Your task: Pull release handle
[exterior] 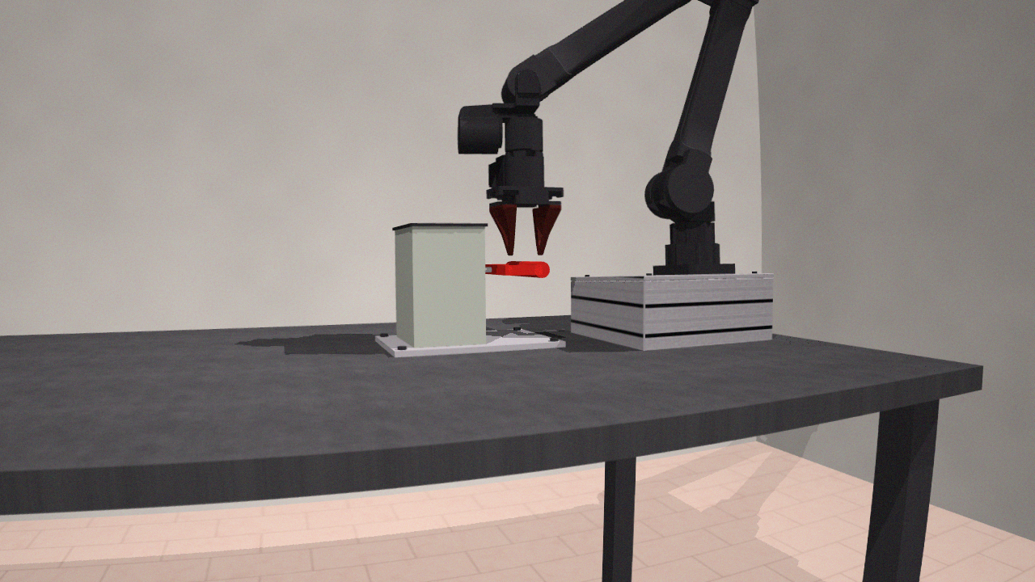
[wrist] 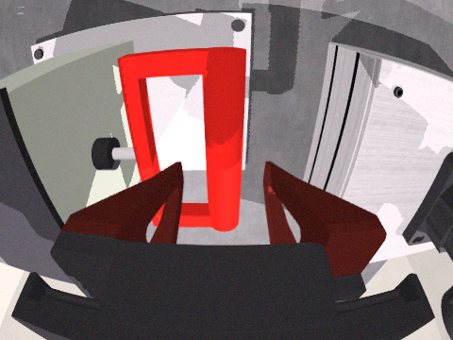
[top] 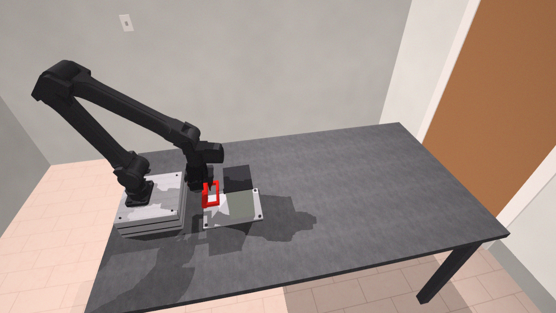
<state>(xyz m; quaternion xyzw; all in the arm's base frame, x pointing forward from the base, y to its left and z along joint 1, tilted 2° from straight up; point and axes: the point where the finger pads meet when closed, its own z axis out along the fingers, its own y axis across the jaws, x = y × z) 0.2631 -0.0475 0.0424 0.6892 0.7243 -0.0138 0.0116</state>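
Grey table (exterior: 289, 405) carries everything I see. Release handle (exterior: 517, 270), a red loop, juts level from the right face of the pale green box (exterior: 440, 285), on a short rod. Box stands on a light base plate (top: 210, 224). My gripper (exterior: 526, 249) hangs directly above the handle's grip, fingers (exterior: 504, 225) about half open, holding nothing, not touching it. Arm's layered pedestal (exterior: 752, 318) sits just right.
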